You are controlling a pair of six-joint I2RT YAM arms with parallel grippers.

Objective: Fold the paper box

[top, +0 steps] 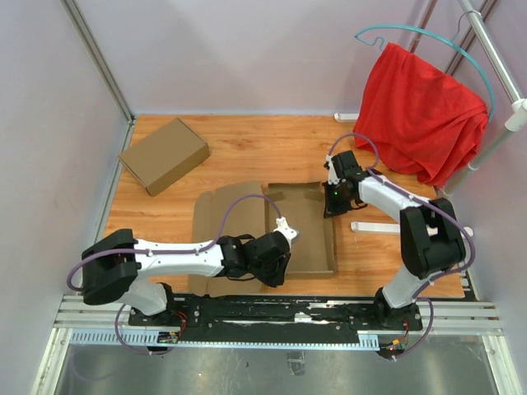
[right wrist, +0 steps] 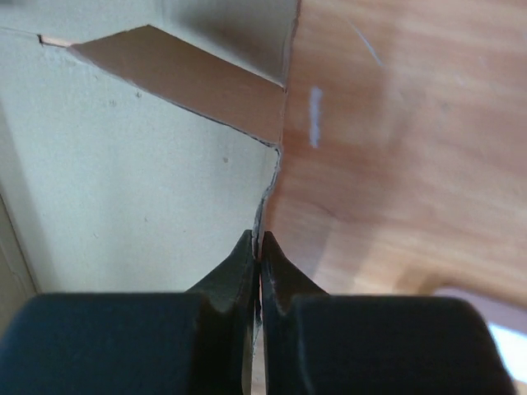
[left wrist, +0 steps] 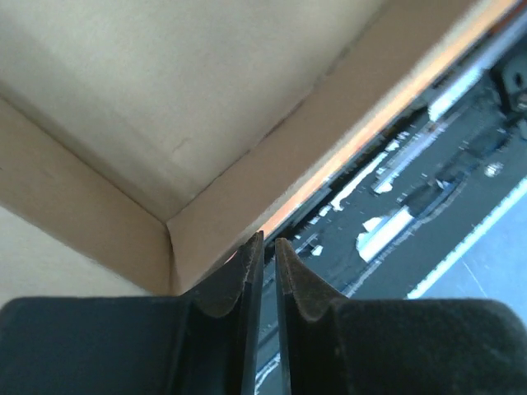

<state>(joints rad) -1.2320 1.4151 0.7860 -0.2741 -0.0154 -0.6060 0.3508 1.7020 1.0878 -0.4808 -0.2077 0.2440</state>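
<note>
My left claw (left wrist: 268, 243): opening beside paper box (top: 309, 234) wall, 7 o'clock.
My right claw (right wrist: 259, 239): pinching its edge, 2 o'clock.
Worktop (top: 247, 148): wooden.

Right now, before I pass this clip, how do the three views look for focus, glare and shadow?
Top view: sharp, evenly lit, only soft shadows on the table. Left wrist: the cardboard box is soft at close range, the rail behind it smeared, the fingers nearly black. Right wrist: box edge fairly crisp, table blurred, with one pale streak, perhaps glare.
</note>
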